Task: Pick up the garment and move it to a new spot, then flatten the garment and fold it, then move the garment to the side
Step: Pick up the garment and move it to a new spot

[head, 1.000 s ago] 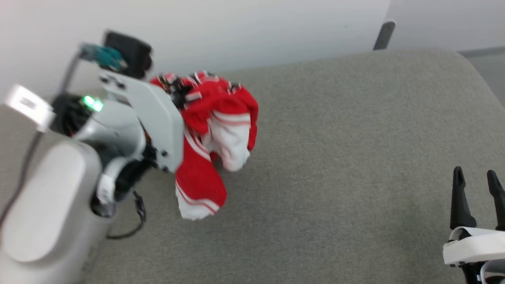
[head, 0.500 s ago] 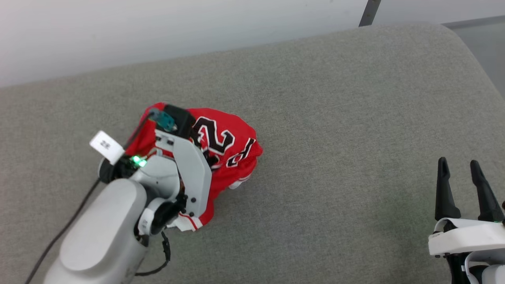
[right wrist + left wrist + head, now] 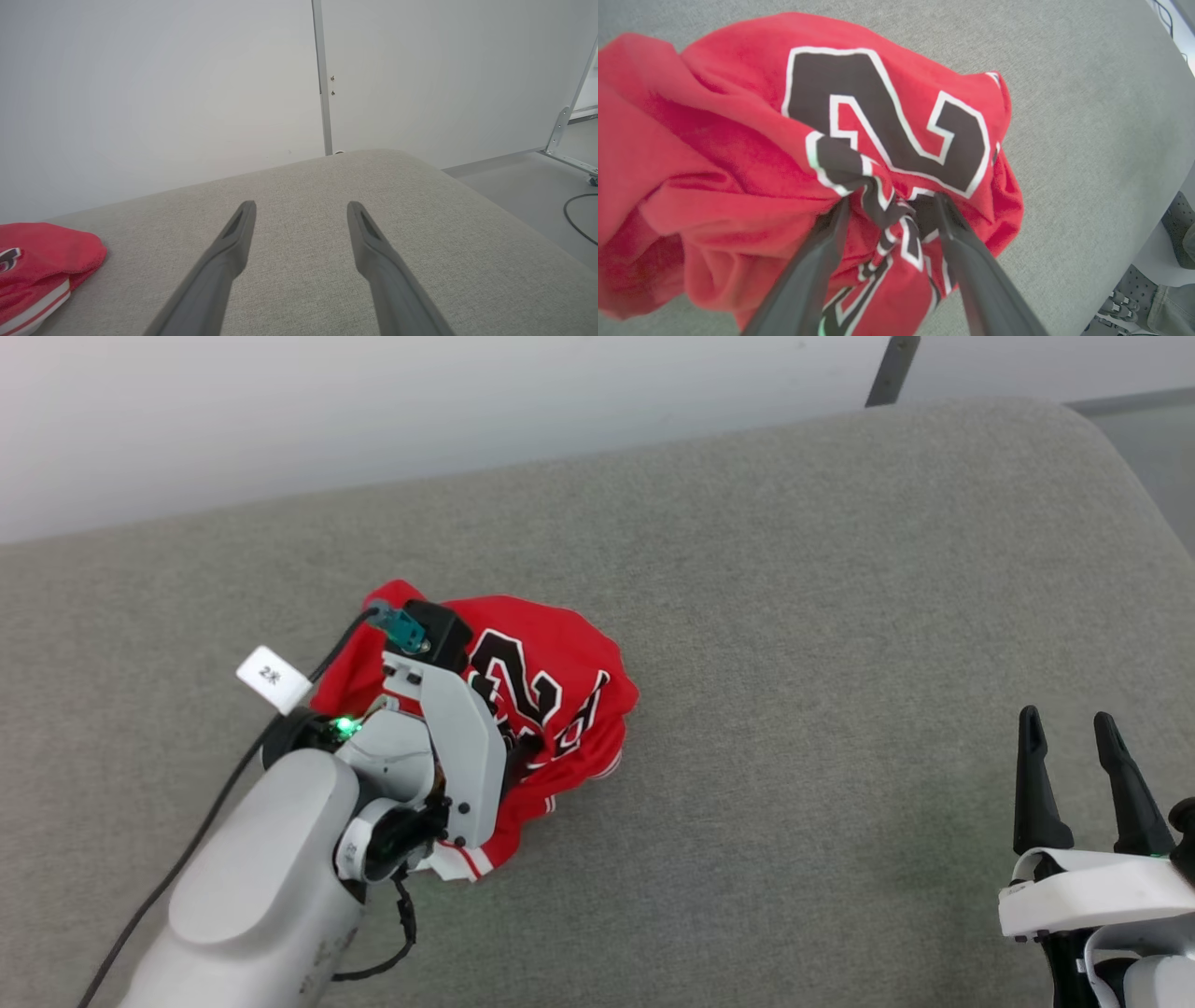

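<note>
- The garment is being shown as a crumpled heap on the grey cushion, toward 9 o'clock of the head view's centre. The black number is facing up and a striped hem is poking out at the heap's 7 o'clock edge.
- It is being judged soft, light and limp. It will be sagging and bunching wherever it is lifted, and nothing in it is being thought fragile or slippery.
- A hold is being advised at a hem, collar or shoulder seam. The striped trim at 7 o'clock of the heap is being taken as the plainest edge, since a pinch in the middle would only be lifting a wad.
- The left gripper is being held down into the heap, its arm reaching in from 7 o'clock of the head view. Its fingers are being held well apart, with a twisted ridge of cloth standing between them and nothing pinched, as far as can be told.
- The right gripper is being held at 4 o'clock, well apart from the garment. Its fingers are spread wide and empty, pointing to 12 o'clock over bare cushion.
</note>
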